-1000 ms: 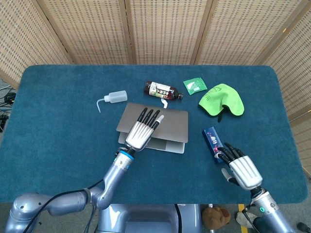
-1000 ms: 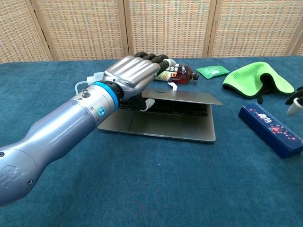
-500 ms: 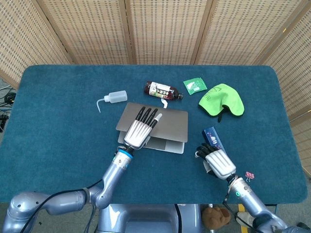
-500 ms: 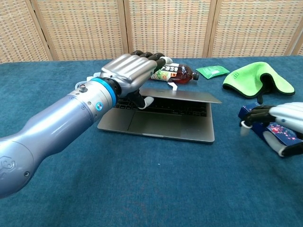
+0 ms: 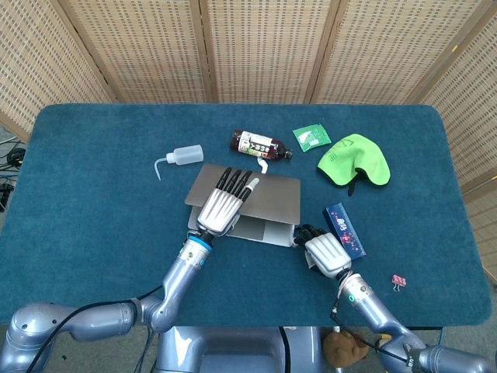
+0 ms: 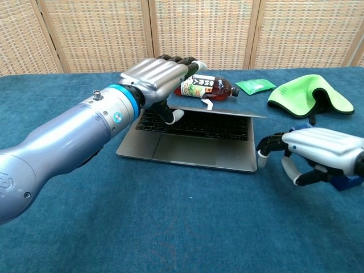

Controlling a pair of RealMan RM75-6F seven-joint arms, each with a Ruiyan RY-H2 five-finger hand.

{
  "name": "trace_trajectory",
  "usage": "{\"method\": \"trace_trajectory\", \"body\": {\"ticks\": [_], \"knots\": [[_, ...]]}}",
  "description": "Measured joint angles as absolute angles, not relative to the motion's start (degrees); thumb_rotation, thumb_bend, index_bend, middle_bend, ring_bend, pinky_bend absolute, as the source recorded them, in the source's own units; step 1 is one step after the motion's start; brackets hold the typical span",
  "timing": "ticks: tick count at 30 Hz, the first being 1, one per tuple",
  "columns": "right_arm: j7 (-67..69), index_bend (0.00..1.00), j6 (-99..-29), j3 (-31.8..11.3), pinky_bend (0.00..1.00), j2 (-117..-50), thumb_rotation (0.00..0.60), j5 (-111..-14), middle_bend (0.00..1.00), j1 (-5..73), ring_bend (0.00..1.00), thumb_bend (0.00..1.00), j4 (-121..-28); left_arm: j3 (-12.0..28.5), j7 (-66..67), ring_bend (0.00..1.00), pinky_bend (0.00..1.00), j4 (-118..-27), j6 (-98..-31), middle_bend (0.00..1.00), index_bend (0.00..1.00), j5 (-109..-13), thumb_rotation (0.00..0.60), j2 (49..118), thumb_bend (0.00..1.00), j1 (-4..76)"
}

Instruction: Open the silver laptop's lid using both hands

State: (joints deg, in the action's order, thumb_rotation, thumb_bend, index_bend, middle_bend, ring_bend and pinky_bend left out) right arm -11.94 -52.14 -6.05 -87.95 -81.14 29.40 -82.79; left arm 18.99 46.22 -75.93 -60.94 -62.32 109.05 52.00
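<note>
Bare table lies left and in front of the laptop; behind its lid a brown bottle crowds close (possibly touching), a blue box flanking right.

The silver laptop sits partly open on the blue carpeted table, its thin lid raised at a low angle by the left hand, whose fingers lie over the lid's top and thumb tucks under its edge. The right hand hovers just beside the laptop's front right corner, fingers curled. A brown labelled bottle, a green packet and a bright green cloth lie behind.
</note>
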Motion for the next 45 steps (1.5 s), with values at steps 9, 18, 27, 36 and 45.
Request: {"method": "trace_trajectory", "body": {"ticks": [9,18,27,36,45], "knots": [[-17.5,0.12,-49.7,-6.3,0.28,-89.4,0.6,-74.4,0.05,30.9,0.07,1.0,-84.1,18.5,45.6,0.0,0.0,-76.7,-61.6,0.0,0.0,-61.5,0.6,108.3,0.43,52.6],[-25.6,0.07,-50.0,-6.9,0.28,-88.7,0.6,-68.6,0.07,32.6,0.07,1.0,-87.3,18.1,44.6,0.0,0.0,-76.3,-61.6,0.0,0.0,-60.8,0.6,108.1,0.43,53.0],[-33.0,0.07,-52.4,-6.8,0.28,-86.8,0.6,-64.1,0.09,33.8,0.07,1.0,-91.8,17.7,43.8,0.0,0.0,-76.7,-62.0,0.0,0.0,-60.7,0.6,107.6,0.43,53.3],[-33.5,0.07,-51.8,-5.5,0.28,-87.3,0.6,-61.3,0.1,35.4,0.07,1.0,-92.1,17.6,43.1,0.0,0.0,-76.6,-62.1,0.0,0.0,-59.9,0.6,107.1,0.43,53.5],[-35.0,0.19,-51.0,-3.6,0.28,-88.6,0.6,-60.6,0.24,36.9,0.11,1.0,-90.0,17.5,42.2,0.0,0.0,-76.5,-62.2,0.0,0.0,-59.7,0.6,106.5,0.43,53.8]]}}
